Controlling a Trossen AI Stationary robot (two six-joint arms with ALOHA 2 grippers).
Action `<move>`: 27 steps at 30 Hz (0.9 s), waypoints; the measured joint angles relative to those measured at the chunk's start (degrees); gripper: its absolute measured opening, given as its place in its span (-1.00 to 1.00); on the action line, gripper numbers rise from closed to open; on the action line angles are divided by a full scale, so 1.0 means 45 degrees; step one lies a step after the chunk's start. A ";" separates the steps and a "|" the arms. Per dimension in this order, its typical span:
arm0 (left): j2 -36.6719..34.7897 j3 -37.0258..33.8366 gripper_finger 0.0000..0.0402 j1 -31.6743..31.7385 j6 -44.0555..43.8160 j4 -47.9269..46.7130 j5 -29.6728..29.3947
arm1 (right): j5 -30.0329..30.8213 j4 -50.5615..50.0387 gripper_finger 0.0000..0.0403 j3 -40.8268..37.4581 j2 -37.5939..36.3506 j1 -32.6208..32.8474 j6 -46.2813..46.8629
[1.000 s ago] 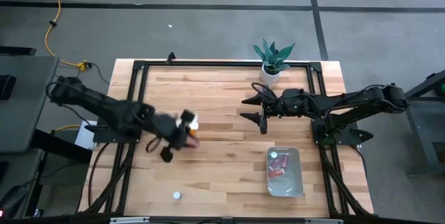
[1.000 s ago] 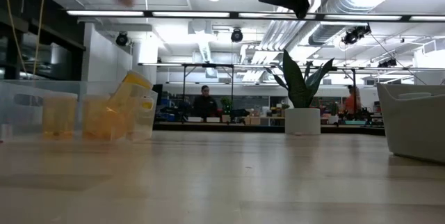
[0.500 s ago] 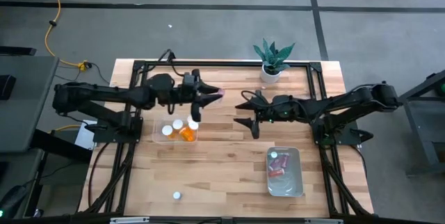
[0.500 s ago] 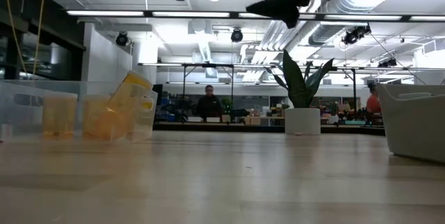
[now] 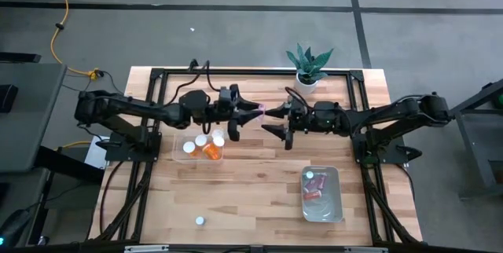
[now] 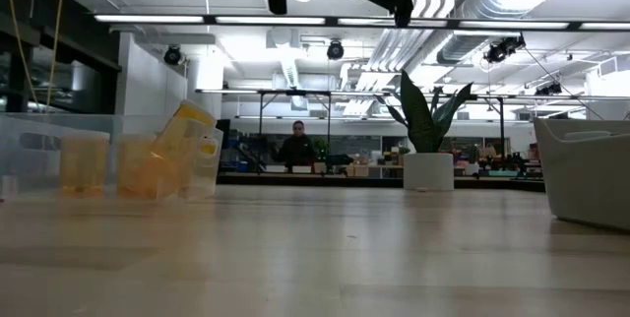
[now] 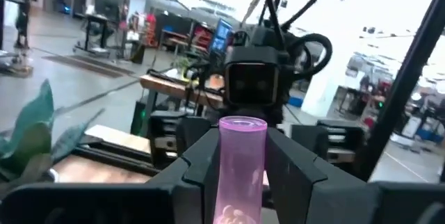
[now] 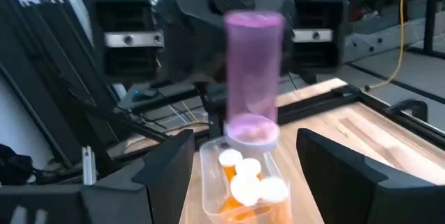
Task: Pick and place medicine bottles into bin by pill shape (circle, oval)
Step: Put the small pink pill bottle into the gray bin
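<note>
- Left of centre in the high view, the left gripper [image 5: 245, 111] pinches a pink bottle [image 5: 257, 110] between its fingers, above the table [image 5: 251, 190].
- Below it in the frame, a clear bin [image 5: 200, 148] holds orange medicine bottles [image 5: 211, 150] with white caps.
- At centre, the right gripper [image 5: 277, 121] faces the pink bottle, jaws spread wide.
- At lower right, a second bin [image 5: 322, 194] holds reddish bottles [image 5: 314, 192].
- At upper right stands a potted plant [image 5: 308, 66].

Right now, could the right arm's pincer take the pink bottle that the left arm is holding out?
Probably yes. The left pincer holds the pink bottle in mid-air, upright, its side toward the right pincer, whose fingers are open on either side of it. Nothing sits between them; the bin of orange bottles lies below.
</note>
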 joint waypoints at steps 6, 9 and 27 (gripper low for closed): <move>0.0349 0.0000 -0.56 0.0000 -0.0057 0.0468 -0.0397 | -0.0064 0.0207 0.23 0.0007 -0.0004 -0.0003 0.0016; 0.0344 0.0000 -0.56 0.0000 -0.0228 0.0761 -0.0439 | -0.0059 0.0193 0.23 0.0004 -0.0004 -0.0010 0.0019; 0.1174 0.0083 -0.56 -0.0072 -0.0666 0.1498 -0.0403 | 0.0180 0.0181 -0.21 0.0005 -0.0004 -0.0039 0.0355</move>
